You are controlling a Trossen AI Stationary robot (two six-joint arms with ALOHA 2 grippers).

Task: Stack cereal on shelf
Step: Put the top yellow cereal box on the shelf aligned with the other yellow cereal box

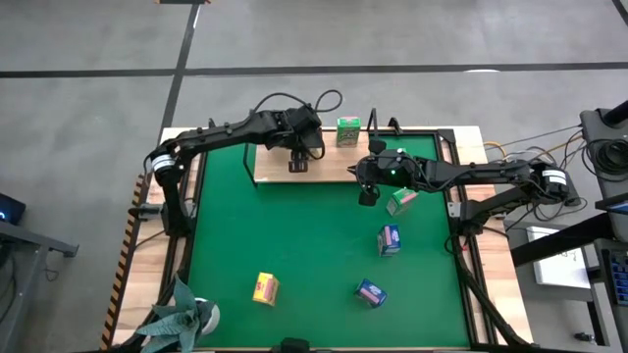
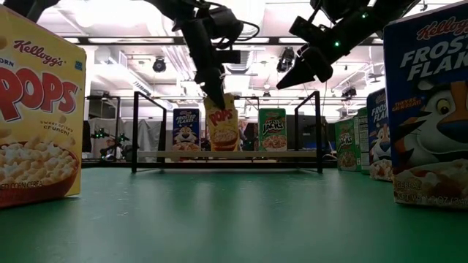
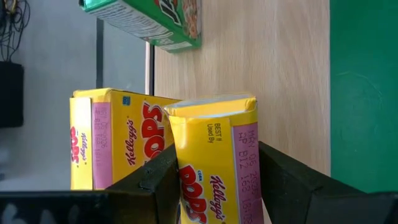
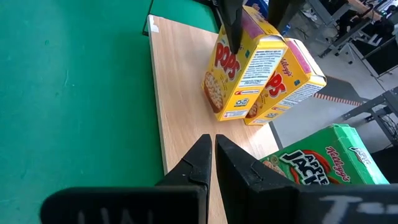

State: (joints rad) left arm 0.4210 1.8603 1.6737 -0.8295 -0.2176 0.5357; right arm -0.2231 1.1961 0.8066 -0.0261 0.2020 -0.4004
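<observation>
Holding a yellow box (image 3: pixel 214 162) upright on the shelf (image 1: pixel 324 169) at twelve o'clock, your left tool (image 3: pixel 217 186) grips it beside its twin (image 3: pixel 112 140); right tool (image 4: pixel 208 158) closed, empty.

Green box (image 3: pixel 149 22) cut off at left wrist frame edge; second yellow box (image 3: pixel 106 140) partly hidden behind the gripped one (image 3: pixel 214 162).

The table's green mat (image 1: pixel 294 245) carries the wooden shelf (image 1: pixel 275 169) at its far edge, one yellow box (image 1: pixel 265 288), two blue boxes (image 1: pixel 389 239) (image 1: pixel 370 292) and a green box (image 1: pixel 400 202), while on the shelf stand two yellow boxes (image 4: pixel 239 71) (image 4: pixel 289 84) and a green one (image 1: pixel 347 130).
</observation>
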